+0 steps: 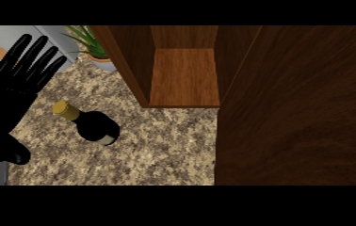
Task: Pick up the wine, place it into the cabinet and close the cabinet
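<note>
Left hand: the black left hand (pixel 24 74) sat over at the 9 o'clock edge, fingers straight and fanned out pointing toward 12 to 1 o'clock, thumb hanging down near 8 o'clock. Released, nothing in it, not touching the bottle.

Right hand: didn't show up anywhere in the head view.

Wine: a dark glass wine bottle with a gold foil cap (pixel 90 123) stood on the counter around 8 o'clock from the middle. Seen from steeply above, its cap leaned toward 10 o'clock. It was just beside the left hand but apart from it.

Counter: speckled beige and brown granite counter top (pixel 163 149), taking up the lower left half of the view.

Cabinet: a brown wooden cabinet (pixel 184 76) up at 12 o'clock, open, with its lighter wood shelf showing inside. The bottle stood outside it, toward 8 o'clock from the opening.

Door: a big dark wood cabinet door panel (pixel 288 107) filled the whole 3 o'clock side.

Plant: a green spiky-leaved potted plant in a pale grey pot (pixel 94 46) at about 11 o'clock, just left of the cabinet wall.
</note>
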{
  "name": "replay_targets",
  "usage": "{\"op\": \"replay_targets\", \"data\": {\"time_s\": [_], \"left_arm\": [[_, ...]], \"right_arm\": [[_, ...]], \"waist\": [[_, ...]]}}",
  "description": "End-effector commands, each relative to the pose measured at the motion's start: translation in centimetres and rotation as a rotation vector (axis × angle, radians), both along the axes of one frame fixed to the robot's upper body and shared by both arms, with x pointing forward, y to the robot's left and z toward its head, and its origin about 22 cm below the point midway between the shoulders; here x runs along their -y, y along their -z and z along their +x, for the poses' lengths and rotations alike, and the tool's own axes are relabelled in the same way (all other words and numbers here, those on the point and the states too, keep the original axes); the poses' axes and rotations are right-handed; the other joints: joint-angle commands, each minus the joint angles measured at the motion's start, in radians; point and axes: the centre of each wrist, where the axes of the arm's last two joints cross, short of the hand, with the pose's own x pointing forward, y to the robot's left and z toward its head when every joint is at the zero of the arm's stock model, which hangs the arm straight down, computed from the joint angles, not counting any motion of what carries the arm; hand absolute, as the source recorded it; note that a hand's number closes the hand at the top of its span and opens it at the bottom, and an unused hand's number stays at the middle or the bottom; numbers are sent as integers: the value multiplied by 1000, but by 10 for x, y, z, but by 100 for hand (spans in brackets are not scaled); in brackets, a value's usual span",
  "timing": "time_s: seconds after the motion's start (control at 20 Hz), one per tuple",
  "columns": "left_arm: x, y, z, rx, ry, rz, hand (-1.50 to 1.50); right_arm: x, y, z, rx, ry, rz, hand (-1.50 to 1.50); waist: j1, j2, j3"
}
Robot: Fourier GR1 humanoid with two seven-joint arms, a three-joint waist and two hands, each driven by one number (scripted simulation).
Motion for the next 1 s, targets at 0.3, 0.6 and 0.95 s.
{"op": "replay_targets", "data": {"time_s": [0.3, 0.6, 0.95], "left_arm": [[-42, 31, -2, -28, -34, 54, -150], [-61, 68, 3, -69, -43, 67, -150], [-74, 95, 2, -91, -60, 95, -150]], "right_arm": [[-13, -6, -2, -2, -13, 6, -150], [-19, -10, -8, 24, -20, 14, -150], [-9, 9, -15, -7, -15, 12, -150]], "waist": [[2, 0, 0], [-1, 1, 0], [-2, 0, 0]]}}
